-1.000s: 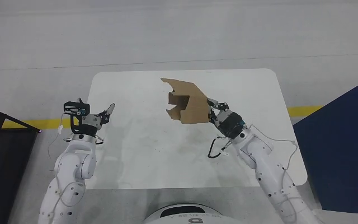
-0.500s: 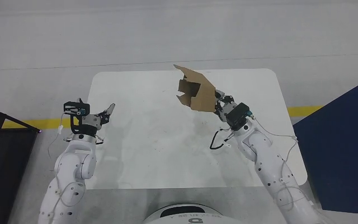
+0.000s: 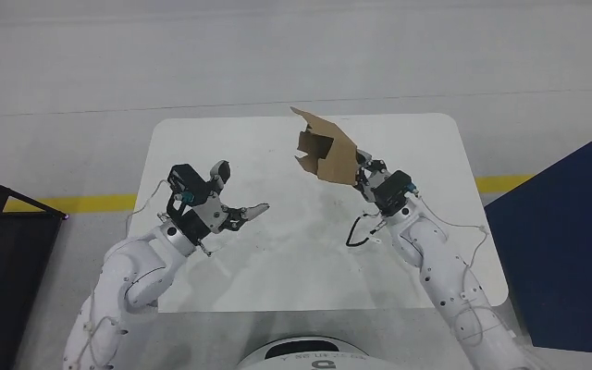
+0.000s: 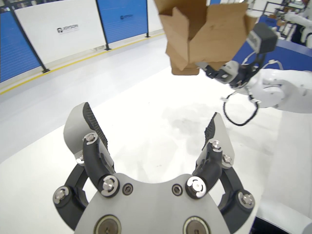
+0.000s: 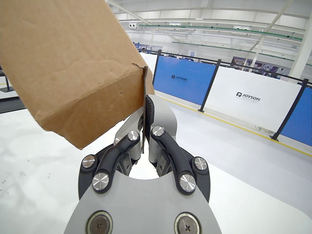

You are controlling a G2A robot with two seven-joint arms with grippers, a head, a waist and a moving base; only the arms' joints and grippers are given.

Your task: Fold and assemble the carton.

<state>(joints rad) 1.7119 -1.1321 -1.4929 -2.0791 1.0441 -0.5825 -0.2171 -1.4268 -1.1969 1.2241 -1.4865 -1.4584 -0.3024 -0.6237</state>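
The carton (image 3: pixel 326 155) hangs in the air over the far middle part of the desk (image 3: pixel 277 268), tilted, with its open mouth turned toward the left arm and its flaps sticking out loose; the right claw (image 3: pixel 360 179) is clenched on the thin edge of one cardboard panel at the carton's near corner, and that single pinch carries the whole box; the left claw (image 3: pixel 242 190) is released, jaws spread wide with nothing between them, over the middle-left of the desk, well apart from the carton and pointed toward it; the carton looks like plain corrugated board, so it is probably light, stiff across each flat panel, yet ready to hinge at every crease; held by one edge it may well swing or twist when pushed; the dry board should sit firmly against ribbed pads, though a hard squeeze would likely crush it, and the corner by the right claw looks scuffed; the free claw would do best to take a flap or the opposite wall close to its fold line, where the board gives least.
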